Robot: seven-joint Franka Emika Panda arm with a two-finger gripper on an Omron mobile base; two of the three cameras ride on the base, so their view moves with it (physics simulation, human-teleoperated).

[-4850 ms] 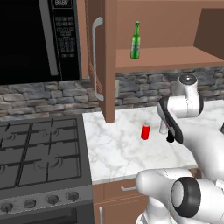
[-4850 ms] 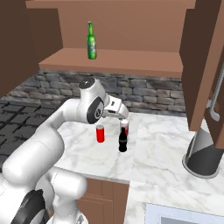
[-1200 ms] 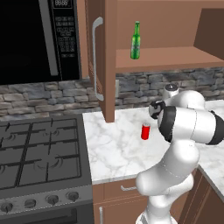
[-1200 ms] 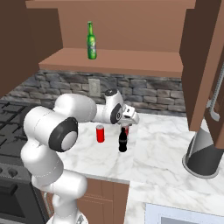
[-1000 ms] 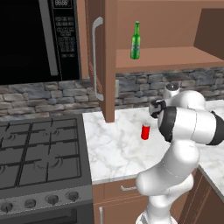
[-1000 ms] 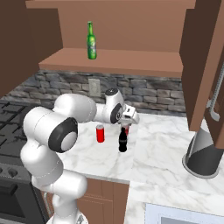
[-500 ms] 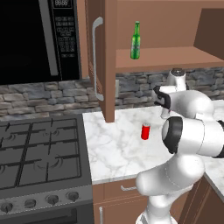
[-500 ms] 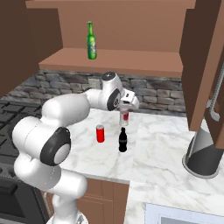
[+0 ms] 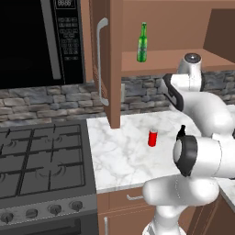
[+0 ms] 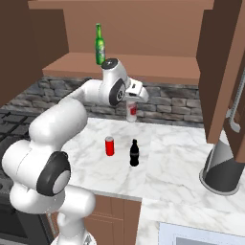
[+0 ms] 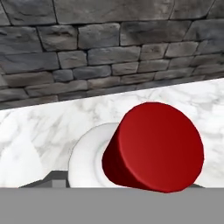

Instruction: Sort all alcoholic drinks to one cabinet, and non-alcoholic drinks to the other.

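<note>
you are holding the white bottle with red cap (image 10: 132, 111) in the closed two-finger gripper (image 10: 134, 99), below the wooden cabinet shelf (image 10: 158, 67); the bottle is clear of its edge.

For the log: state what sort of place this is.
A rendered home kitchen, by the look of it: a gas stove with a microwave above it, a marble counter against a stone backsplash, and wooden wall cabinets.

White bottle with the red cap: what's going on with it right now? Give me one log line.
white bottle: lifted off counter, close below gripper | green bottle: on cabinet shelf | red can, black bottle: on counter
</note>
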